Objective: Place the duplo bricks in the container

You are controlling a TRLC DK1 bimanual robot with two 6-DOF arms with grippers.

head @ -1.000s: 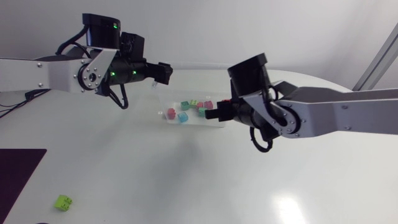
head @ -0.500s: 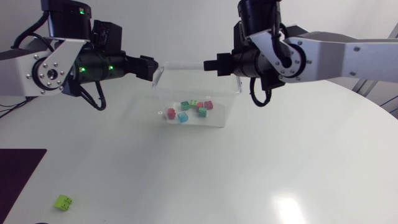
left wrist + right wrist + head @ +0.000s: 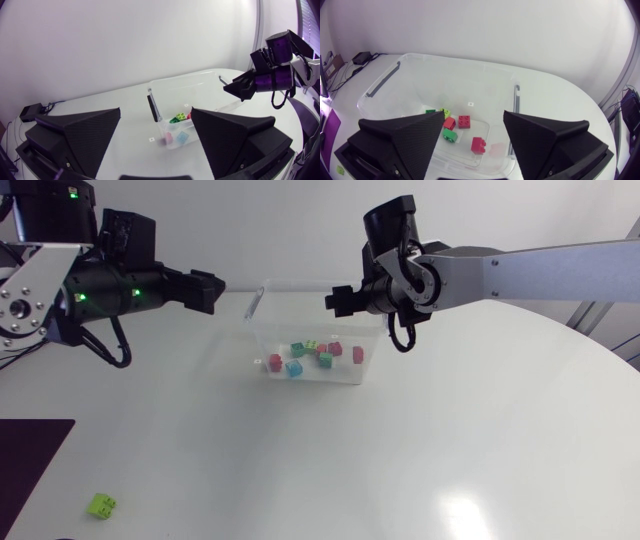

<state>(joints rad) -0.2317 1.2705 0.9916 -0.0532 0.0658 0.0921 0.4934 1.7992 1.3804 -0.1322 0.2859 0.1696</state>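
Observation:
A clear plastic container (image 3: 256, 304) stands mid-table with several red, green and blue duplo bricks in it, among them a red brick (image 3: 358, 354) by its right wall. My right gripper (image 3: 335, 298) hovers over the container's far right rim. In the right wrist view that gripper (image 3: 473, 116) is open and holds nothing, with a red brick (image 3: 479, 144) lying on the container floor (image 3: 420, 85) below. My left gripper (image 3: 215, 288) hangs left of the container, open and empty (image 3: 156, 109), facing the container (image 3: 200, 82). One lime brick (image 3: 100, 504) lies alone near the front left.
A dark mat (image 3: 28, 455) covers the table's front left corner, close to the lone lime brick. The white tabletop (image 3: 420, 450) stretches in front of the container and to its right.
My right gripper rose from the container's right wall to above its far rim and opened; a red brick now lies inside by that wall. My left arm drew back to the left.

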